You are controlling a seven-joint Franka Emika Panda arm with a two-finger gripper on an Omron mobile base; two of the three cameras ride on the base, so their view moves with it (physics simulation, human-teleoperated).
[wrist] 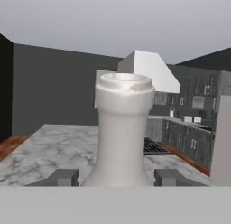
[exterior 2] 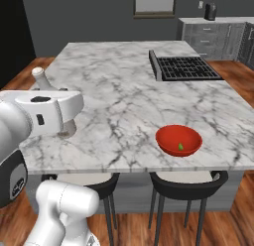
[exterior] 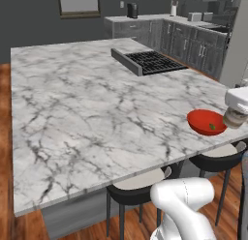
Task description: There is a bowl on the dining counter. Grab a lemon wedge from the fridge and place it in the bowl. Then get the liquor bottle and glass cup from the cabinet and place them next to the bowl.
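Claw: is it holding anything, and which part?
The claw holds the liquor bottle upright just below its neck, one finger on each side.

Glossy red bowl (exterior 2: 178,139), grey-veined white marble dining counter (exterior 2: 119,91), black cooktop (exterior 2: 186,68)

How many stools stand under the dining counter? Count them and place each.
2. One stool sits below the bowl; the other stool is tucked behind the arm. More may be hidden.

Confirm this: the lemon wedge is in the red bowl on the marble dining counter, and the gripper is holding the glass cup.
Wrong on one count. The gripper holds the liquor bottle, not the glass cup; the hand view shows its pale neck above the fingertips. The lemon wedge is in the red bowl on the dining counter.
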